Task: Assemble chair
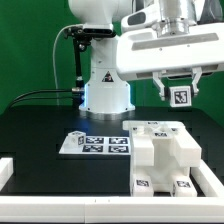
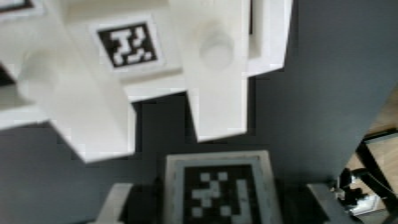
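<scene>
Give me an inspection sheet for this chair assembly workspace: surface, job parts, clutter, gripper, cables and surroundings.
Surface: black table with a white raised border; the marker board lies flat on it.
Job's things: partly built chair, a blocky white tagged structure, stands on the table at the exterior view's right; a small tagged white piece is in the air above it.
Clutter: nothing seen.
Grippers: gripper closed on that piece, above the chair and apart from it.
Cables: black cable runs from the exterior view's left to the arm's base.
Surroundings: green backdrop.
</scene>
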Robot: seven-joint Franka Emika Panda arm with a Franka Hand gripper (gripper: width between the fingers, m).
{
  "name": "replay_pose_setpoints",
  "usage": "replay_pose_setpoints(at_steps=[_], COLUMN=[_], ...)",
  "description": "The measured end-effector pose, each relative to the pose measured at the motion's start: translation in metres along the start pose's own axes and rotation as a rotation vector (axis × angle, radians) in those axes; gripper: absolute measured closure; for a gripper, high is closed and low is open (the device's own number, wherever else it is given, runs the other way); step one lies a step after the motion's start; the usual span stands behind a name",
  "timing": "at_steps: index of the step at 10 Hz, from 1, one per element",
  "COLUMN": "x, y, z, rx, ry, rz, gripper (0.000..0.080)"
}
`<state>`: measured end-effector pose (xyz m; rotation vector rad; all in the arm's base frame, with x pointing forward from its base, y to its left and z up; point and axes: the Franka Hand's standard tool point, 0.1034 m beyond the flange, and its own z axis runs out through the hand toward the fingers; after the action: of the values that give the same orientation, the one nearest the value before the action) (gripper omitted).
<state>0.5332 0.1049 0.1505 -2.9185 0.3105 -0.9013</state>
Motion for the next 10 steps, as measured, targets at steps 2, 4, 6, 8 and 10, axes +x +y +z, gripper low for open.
replay_pose_setpoints(at_steps=[2, 4, 6, 8, 10], x=[0.002, 0.001, -0.003, -0.012, -0.013], y=[0.005, 0.014, 0.014, 0.008, 0.006], z=[0.013, 0.017, 0.019, 0.018, 0.017], rx=[-0.023, -0.037, -0.039, -0.034, -0.032], ry=[-0.009, -0.013, -0.018, -0.027, -0.029], rz=[-0.039, -0.049, -0.053, -0.052, -0.054], gripper=[0.0515, 0.0515, 0.0515, 0.0515, 0.0515])
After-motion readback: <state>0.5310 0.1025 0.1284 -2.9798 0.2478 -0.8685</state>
